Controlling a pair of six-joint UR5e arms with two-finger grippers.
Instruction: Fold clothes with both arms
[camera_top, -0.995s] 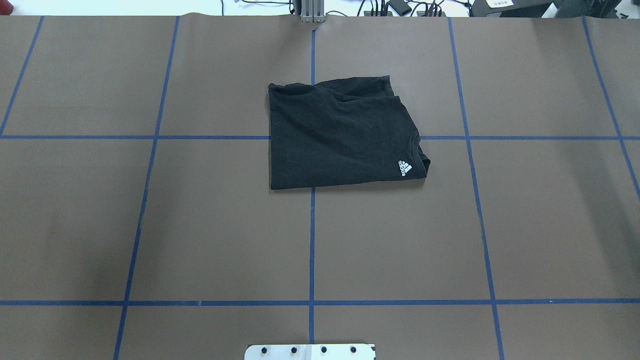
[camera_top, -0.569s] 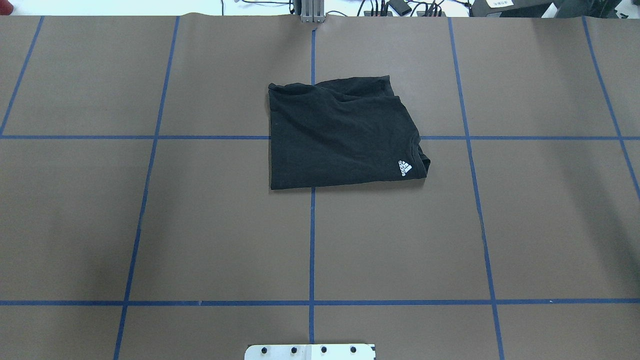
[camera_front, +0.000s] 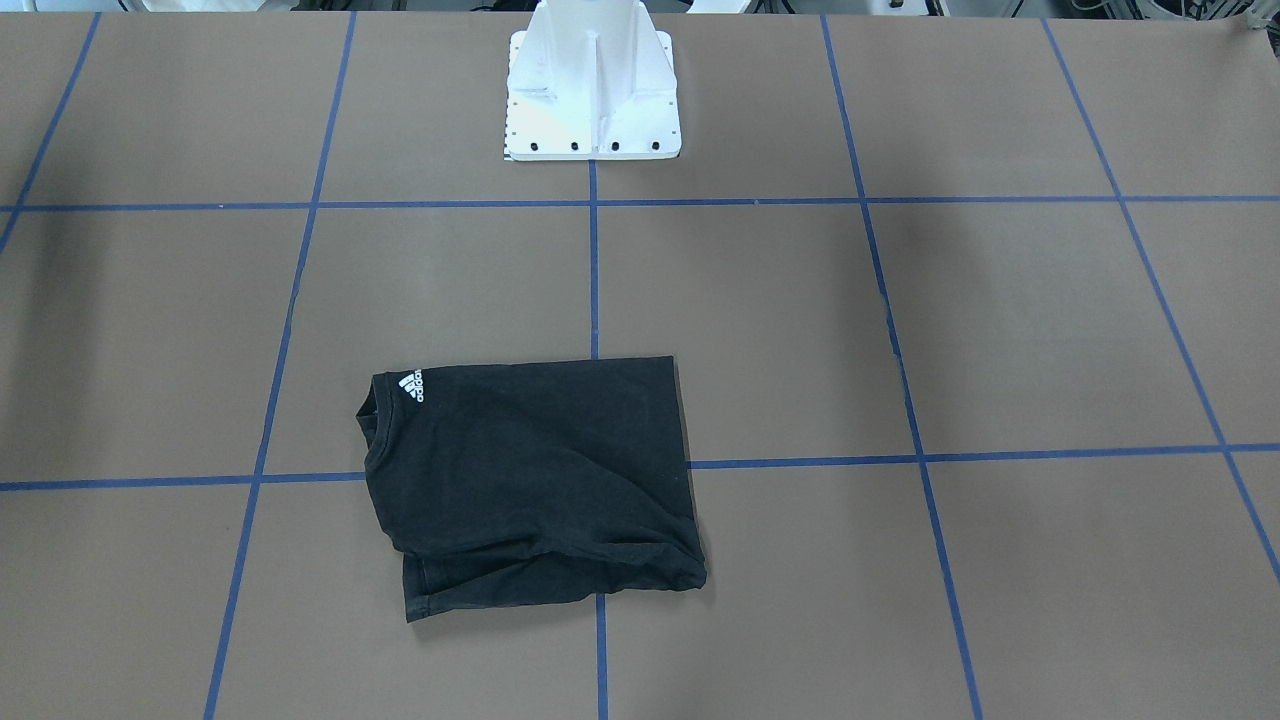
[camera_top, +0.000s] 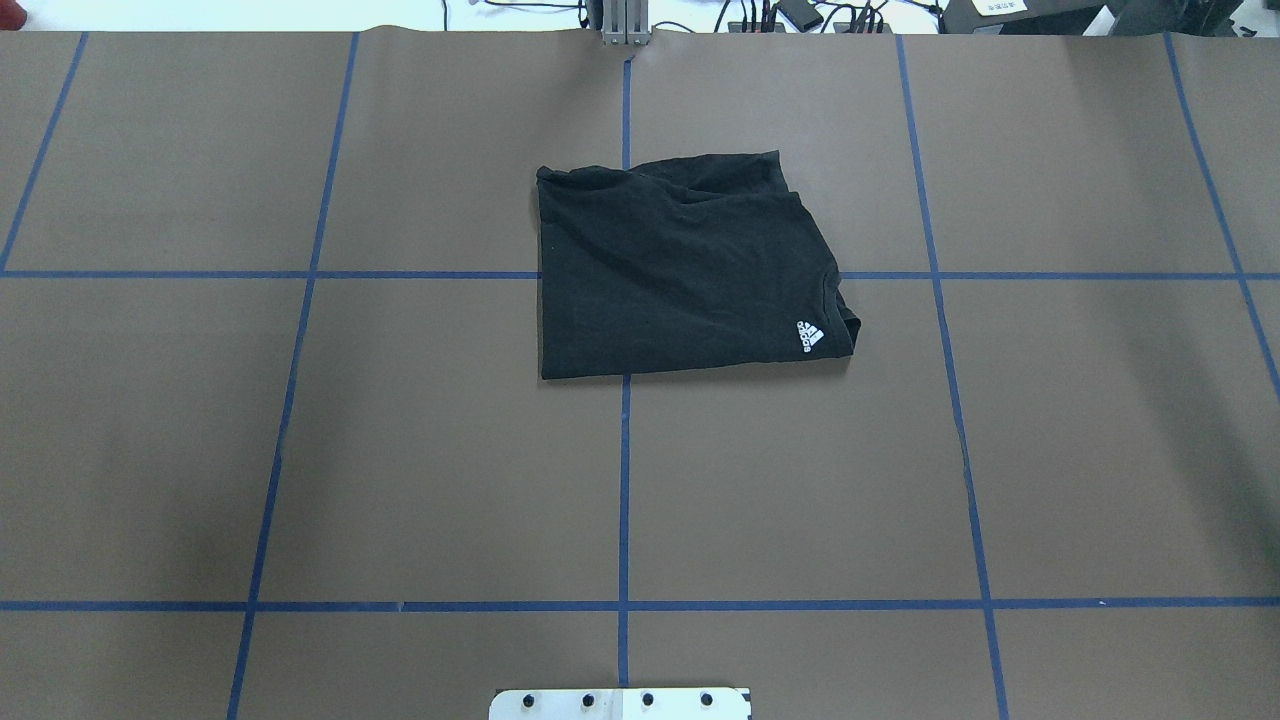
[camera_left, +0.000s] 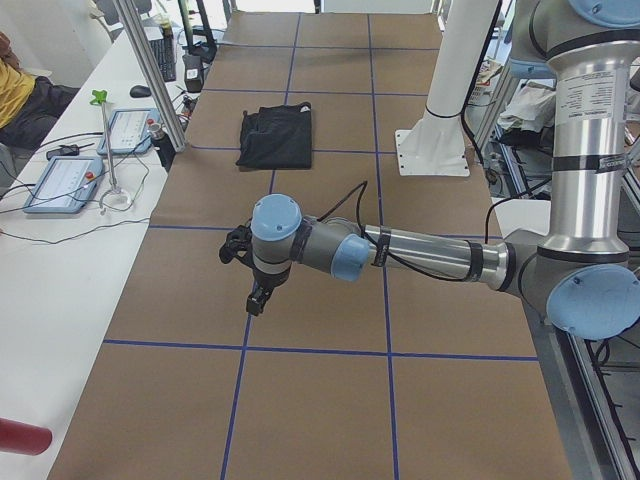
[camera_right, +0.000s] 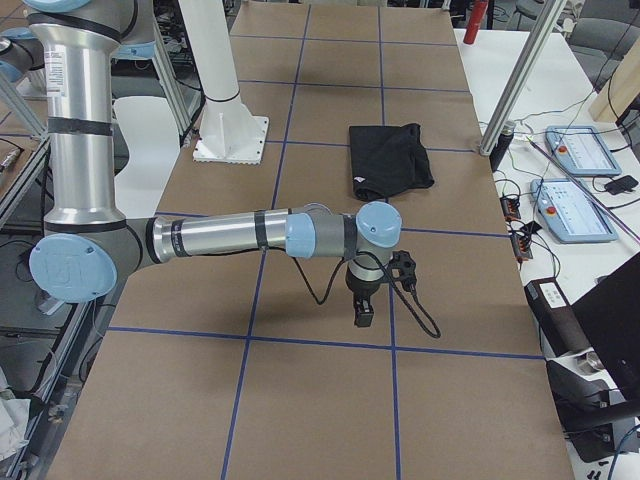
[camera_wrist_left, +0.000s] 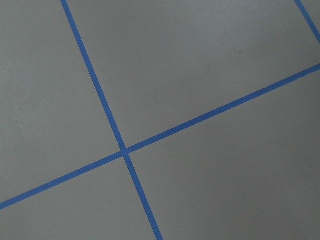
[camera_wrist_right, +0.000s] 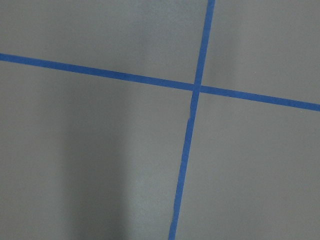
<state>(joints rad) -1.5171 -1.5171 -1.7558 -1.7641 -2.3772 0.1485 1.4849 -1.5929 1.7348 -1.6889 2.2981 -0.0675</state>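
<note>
The counter is covered in smooth matte brown sheeting, marked into squares by blue tape. A white pedestal is bolted at the middle of its robot-side edge. Beyond the opposite edge, a white bench carries pendants and cables. The shirt, soft black fabric folded into a rough, creased rectangle, lies flat at mid-counter towards that far edge, with its white logo at one corner. The left arm reaches high over the counter's left end and the right arm over its right end, both well apart from the shirt. I cannot tell whether either arm's jaws are parted or closed.
</note>
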